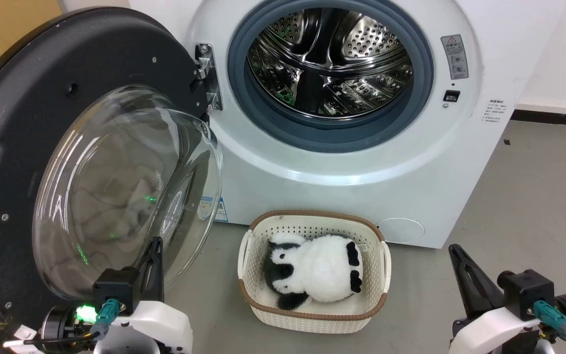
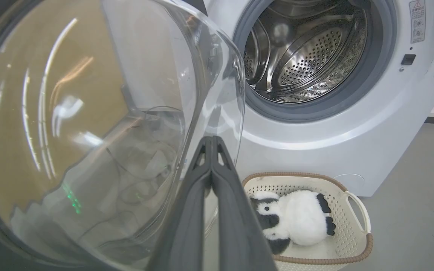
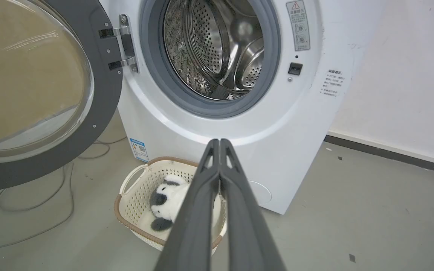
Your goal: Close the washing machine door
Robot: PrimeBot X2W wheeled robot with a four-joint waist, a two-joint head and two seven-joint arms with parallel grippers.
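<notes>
Honestly, the washing machine door looks like a push job, not a grab job. It's swung wide open, hanging off its hinge up and ahead of the left gripper, with the bulging glass bowl right at the tips of those jaws; I can't tell if they're actually touching it. Both sets of jaws are pressed together on nothing, the right gripper too, and it sits well off to the right of the door. The door reads as stiff and fairly heavy, and I'd guess it swings freely until the latch wants a firm shove. The glass is smooth, curved and probably slippery, so I'd put the closed jaws flat on the black rim to the left of the left jaws, far from the hinge, for leverage. Beyond that, ahead and between both grippers, the washing machine has its steel drum exposed. Nearer in, between the two pairs of jaws, a cream basket with a panda plush sits on the floor, low enough that the door probably clears it.
</notes>
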